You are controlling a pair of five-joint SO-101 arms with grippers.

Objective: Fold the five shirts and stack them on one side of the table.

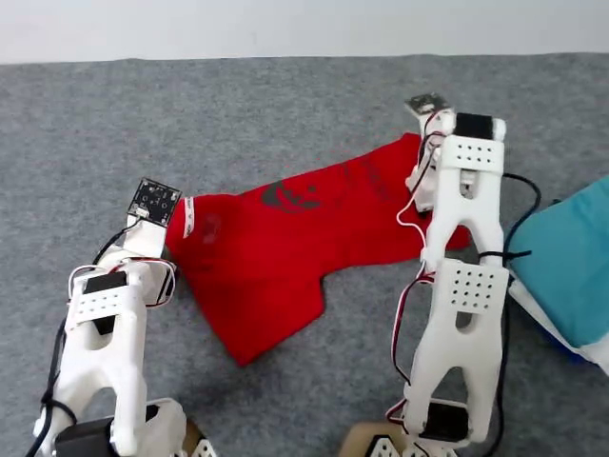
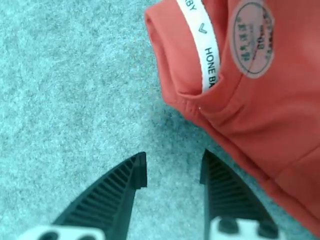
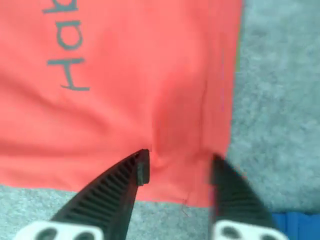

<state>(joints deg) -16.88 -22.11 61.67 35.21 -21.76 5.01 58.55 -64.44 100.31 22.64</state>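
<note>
At the middle of the grey table (image 1: 285,105) lies the red shirt (image 1: 276,257), already folded in half lengthwise, with one part reaching toward the near edge. At its neck end the left gripper (image 2: 172,172) hangs low over bare table, just beside the collar (image 2: 167,80) with the white label (image 2: 205,45). Its jaws stand apart and hold nothing. I judge it is placed there to take the collar. At the other end the right gripper (image 3: 177,165) is down on the hem side of the shirt. Its jaws are also apart, the tips press on the cloth and a small ridge of cloth rises between them, where they have just let go. By the right edge of the table lies a blue-green garment (image 1: 571,257), probably the place of the stack; whether it is folded I cannot tell.
</note>
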